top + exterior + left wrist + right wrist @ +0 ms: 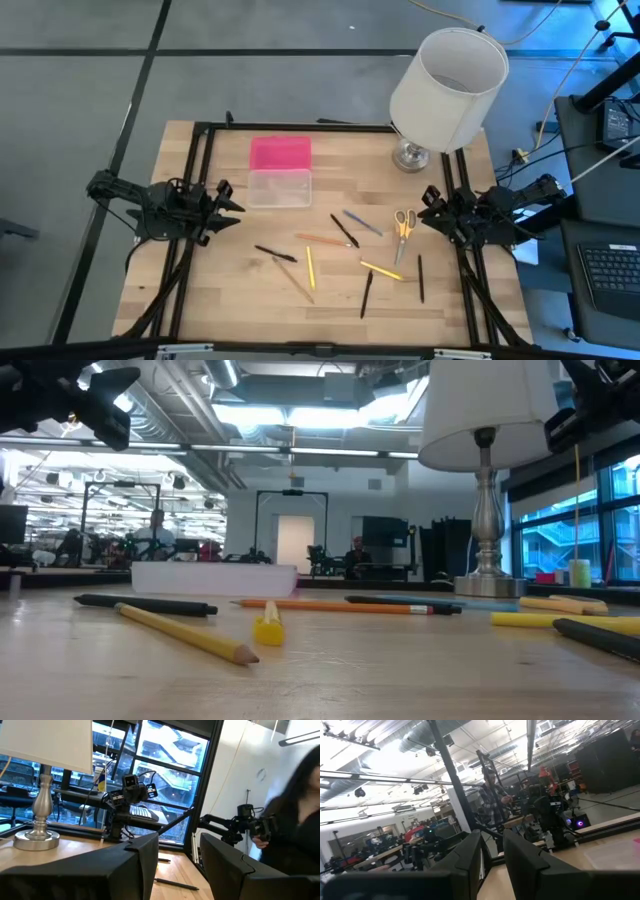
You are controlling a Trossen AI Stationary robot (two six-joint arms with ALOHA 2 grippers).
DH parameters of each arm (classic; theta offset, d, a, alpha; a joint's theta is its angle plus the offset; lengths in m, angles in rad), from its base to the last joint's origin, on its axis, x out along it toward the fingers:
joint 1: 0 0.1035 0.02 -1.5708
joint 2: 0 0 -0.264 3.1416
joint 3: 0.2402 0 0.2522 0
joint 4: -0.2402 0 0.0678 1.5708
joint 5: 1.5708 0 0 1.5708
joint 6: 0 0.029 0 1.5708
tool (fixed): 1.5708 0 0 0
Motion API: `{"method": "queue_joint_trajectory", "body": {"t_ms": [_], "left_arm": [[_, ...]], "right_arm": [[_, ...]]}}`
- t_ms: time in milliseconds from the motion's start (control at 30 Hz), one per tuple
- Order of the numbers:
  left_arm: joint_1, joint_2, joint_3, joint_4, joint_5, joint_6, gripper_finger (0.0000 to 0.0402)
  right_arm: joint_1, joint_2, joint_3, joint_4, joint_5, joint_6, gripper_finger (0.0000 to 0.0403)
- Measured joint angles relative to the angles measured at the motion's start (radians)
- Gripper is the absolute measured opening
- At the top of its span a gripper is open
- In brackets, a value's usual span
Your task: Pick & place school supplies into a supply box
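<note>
The supply box lies open on the far middle of the table, its pink lid point(280, 153) flat beyond the clear base point(279, 187). Several pens and pencils lie scattered flat on the wood nearer the front: a black pen point(275, 254), a yellow pencil point(310, 267), an orange pen point(322, 240), a blue pen point(362, 222) and a yellow marker point(381, 271). Yellow-handled scissors point(403, 224) lie beside my right gripper. My left gripper point(235, 205) hovers open at the table's left, level with the box. My right gripper point(428, 210) hovers open at the table's right.
A lamp with a big white shade point(447, 80) stands on its metal foot point(410, 155) at the far right corner. A black frame point(300, 126) runs along the table's far and side edges. People show in the room beyond the table.
</note>
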Motion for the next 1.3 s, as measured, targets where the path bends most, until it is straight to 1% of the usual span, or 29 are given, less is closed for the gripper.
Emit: {"method": "queue_joint_trajectory", "body": {"t_ms": [100,200,567,867,1033,1133,1200,1300], "left_arm": [[0.000,0.000,0.000,0.000,0.000,0.000,0.0139],[0.000,0.000,0.000,0.000,0.000,0.000,0.0139],[0.000,0.000,0.000,0.006,-0.001,0.000,0.0139],[0.000,0.000,0.000,0.012,-0.076,0.026,0.0139],[0.000,0.000,0.000,0.016,-0.102,0.017,0.0139],[0.000,0.000,0.000,0.067,-0.109,0.016,0.0139],[0.000,0.000,0.003,0.115,-0.134,-0.015,0.0139],[0.000,0.022,0.041,0.111,-0.183,-0.011,0.0139]], "right_arm": [[0.000,0.000,0.000,0.000,0.056,0.002,0.0088],[0.000,0.000,0.000,0.000,0.088,0.003,0.0088],[0.000,0.000,0.000,0.000,0.089,0.025,0.0088],[0.000,0.000,0.000,0.000,0.089,0.029,0.0088],[0.000,0.000,0.000,-0.001,0.091,0.081,0.0088],[0.000,0.000,0.000,-0.001,0.096,0.084,0.0088],[0.000,0.000,0.000,-0.001,0.119,0.085,0.0088],[0.000,0.000,0.000,-0.001,0.185,0.084,0.0088]]}}
